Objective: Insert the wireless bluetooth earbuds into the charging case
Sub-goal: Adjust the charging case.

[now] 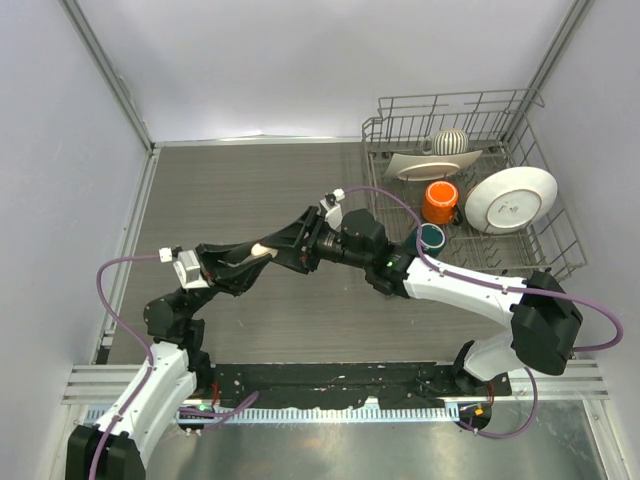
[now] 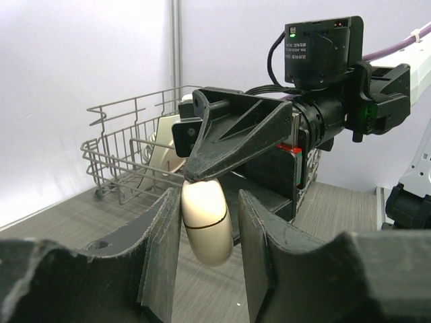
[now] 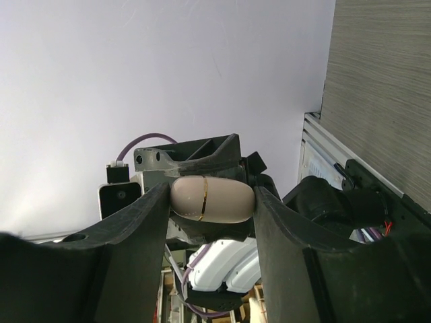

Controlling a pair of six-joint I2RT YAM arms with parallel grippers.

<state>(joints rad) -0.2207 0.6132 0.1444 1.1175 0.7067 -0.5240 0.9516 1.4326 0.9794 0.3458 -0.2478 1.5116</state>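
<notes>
1 charging case [image 3: 212, 200] in right jaws; left jaws seemingly loose.

A wire dish rack [image 1: 470, 120] stands at the far right corner of the grey wood-grain table [image 1: 250, 180]. Inside the rack, a striped mug [image 1: 449, 140] sits at the back, with a white square plate [image 1: 432, 164] leaning just before it. An orange mug [image 1: 440, 202] stands mid-rack, beside a round white plate [image 1: 510, 198] on the right. A teal cup [image 1: 431, 236] sits at the front.
</notes>
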